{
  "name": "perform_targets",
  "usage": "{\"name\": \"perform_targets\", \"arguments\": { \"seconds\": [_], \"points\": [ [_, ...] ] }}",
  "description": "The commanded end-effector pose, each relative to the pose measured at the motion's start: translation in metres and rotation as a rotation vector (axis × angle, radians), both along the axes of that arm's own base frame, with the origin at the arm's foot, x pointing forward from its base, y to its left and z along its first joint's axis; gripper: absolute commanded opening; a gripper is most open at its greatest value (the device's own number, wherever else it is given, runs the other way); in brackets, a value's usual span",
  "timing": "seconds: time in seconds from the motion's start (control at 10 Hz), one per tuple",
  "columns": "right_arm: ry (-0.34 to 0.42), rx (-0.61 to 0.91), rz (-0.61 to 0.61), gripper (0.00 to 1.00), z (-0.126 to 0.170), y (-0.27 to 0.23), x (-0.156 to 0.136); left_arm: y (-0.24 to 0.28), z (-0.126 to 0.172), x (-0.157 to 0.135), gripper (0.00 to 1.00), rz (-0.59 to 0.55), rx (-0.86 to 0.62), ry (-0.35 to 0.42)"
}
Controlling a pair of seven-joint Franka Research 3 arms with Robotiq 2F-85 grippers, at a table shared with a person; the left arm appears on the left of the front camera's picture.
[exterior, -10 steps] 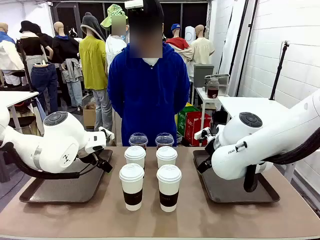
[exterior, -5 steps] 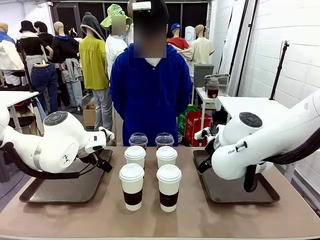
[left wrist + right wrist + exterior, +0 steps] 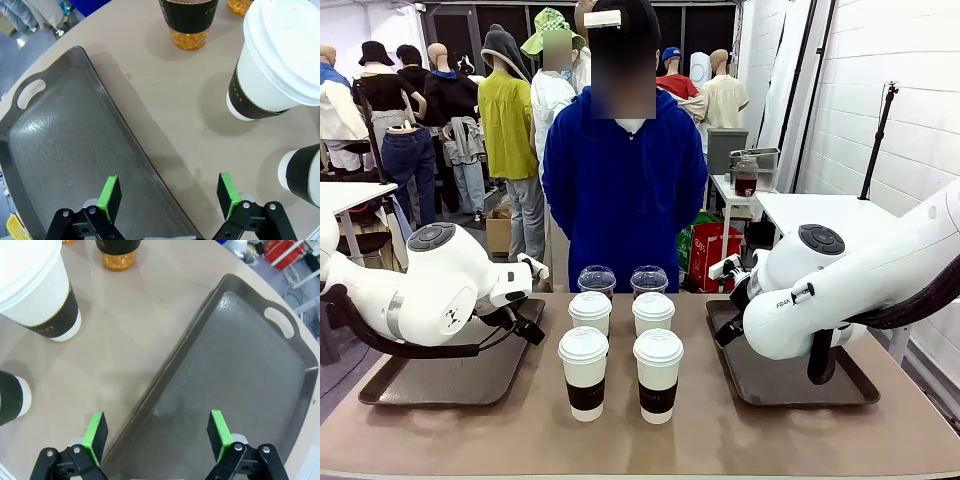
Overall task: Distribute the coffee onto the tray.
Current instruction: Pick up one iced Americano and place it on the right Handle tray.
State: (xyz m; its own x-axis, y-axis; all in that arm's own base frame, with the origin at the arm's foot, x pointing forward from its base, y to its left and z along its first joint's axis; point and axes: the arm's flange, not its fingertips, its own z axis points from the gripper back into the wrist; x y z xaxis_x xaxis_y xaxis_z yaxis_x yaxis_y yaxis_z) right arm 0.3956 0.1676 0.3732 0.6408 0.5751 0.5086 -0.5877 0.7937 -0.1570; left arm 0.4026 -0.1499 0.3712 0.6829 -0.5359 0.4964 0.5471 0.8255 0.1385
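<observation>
**Front view:** a fixed camera between the arms, set slightly above the table, faced across it toward the person at the far side. It took in the cups, the left tray and the right tray.

**Wrist views:** each looked steeply down at close range, past the left claw or the right claw. Each showed its own tray's edge and the nearest cups, which the front view shared.

Six cups stand in pairs on the table, between the left tray and the right tray.
</observation>
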Motion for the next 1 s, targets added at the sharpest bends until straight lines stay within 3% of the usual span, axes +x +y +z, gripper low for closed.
{"name": "perform_targets", "arguments": {
  "seconds": [0.0, 0.6, 0.9],
  "points": [
    [0.0, 0.0, 0.0, 1.0, 0.0, 0.0, 0.0, 0.0, 0.0, 0.0, 1.0, 0.0, 0.0, 0.0],
    [0.0, 0.0, 0.0, 1.0, 0.0, 0.0, 0.0, 0.0, 0.0, 0.0, 1.0, 0.0, 0.0, 0.0],
    [0.024, 0.04, 0.051, 1.0, 0.047, -0.011, -0.011, -0.007, 0.046, -0.01, 1.0, -0.011, 0.045, -0.043]
  ]
}}
